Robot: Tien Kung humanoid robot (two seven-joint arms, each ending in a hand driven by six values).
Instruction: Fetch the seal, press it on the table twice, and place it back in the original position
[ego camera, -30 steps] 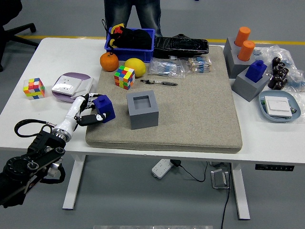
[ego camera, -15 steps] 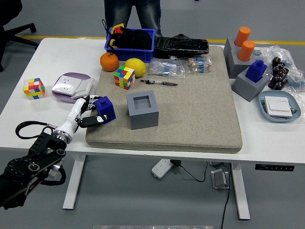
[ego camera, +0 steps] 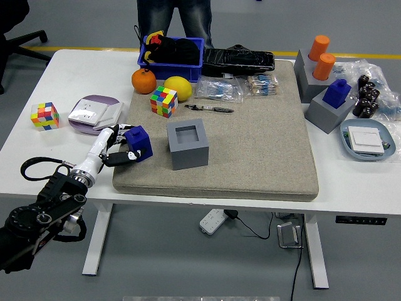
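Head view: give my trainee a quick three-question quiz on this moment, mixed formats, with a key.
1. True or false: the left hand grips the blue seal.
2. Is the grey holder beside it filled or empty?
3. The seal is over: A) the beige mat, B) the white table, C) the blue bin.

Key: 1 true; 2 empty; 3 A.

Bright, even overhead light; soft shadows lie under the white table (ego camera: pixel 37 157); sharp throughout, no glare.
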